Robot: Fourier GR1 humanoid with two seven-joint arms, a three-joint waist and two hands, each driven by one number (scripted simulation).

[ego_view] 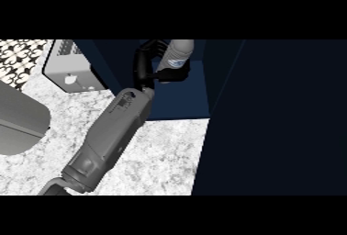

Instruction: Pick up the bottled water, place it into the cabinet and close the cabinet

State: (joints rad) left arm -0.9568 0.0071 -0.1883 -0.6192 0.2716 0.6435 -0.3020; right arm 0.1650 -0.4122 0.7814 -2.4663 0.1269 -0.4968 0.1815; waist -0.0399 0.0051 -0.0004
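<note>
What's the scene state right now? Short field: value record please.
holder: hand, fingers curled round the bottle
bottle: bottled water, tilted, held inside the cabinet opening
cabinet: dark blue cabinet, open; its door stands at the view's right
other hand: not in view
counter: speckled white counter
other items: white appliance at upper left, grey object at left edge
task stage: bottle not yet released, door not yet closed
</note>
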